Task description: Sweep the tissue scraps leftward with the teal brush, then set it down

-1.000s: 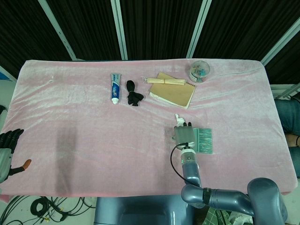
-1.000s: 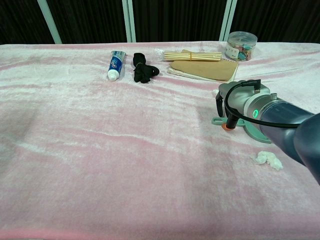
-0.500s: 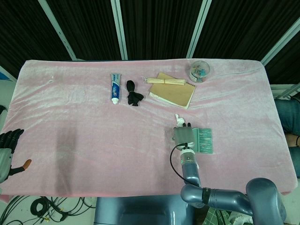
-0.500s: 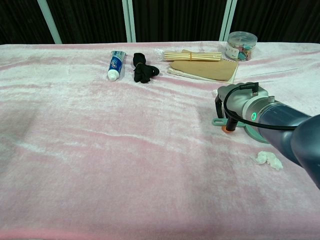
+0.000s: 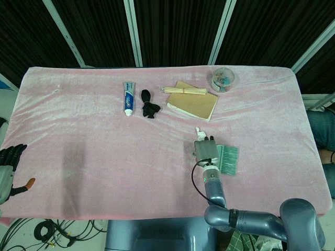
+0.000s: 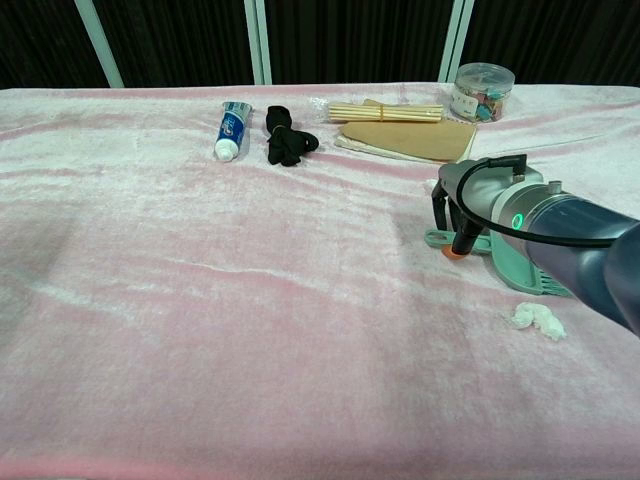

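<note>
The teal brush (image 5: 229,159) lies at the right of the pink table, bristle head (image 6: 528,268) pointing right. My right hand (image 5: 205,150) sits on top of its handle (image 6: 437,239), fingers curled down around it, and grips it. One white tissue scrap (image 5: 198,131) shows just beyond the hand in the head view. Another scrap (image 6: 536,319) lies on the cloth nearer to me than the brush in the chest view. My left hand (image 5: 10,168) hangs off the table's left front corner with fingers apart and holds nothing.
Along the back stand a toothpaste tube (image 5: 127,98), a black cloth lump (image 5: 149,104), a brown notebook (image 5: 194,102) with a bundle of wooden sticks (image 5: 185,91) on it, and a clear jar (image 5: 222,79). The pink cloth (image 5: 94,151) spreads left of the brush.
The brush has turned a little under my right hand, its bristle head swinging slightly right and nearer to me. The scraps and my left hand have not moved.
</note>
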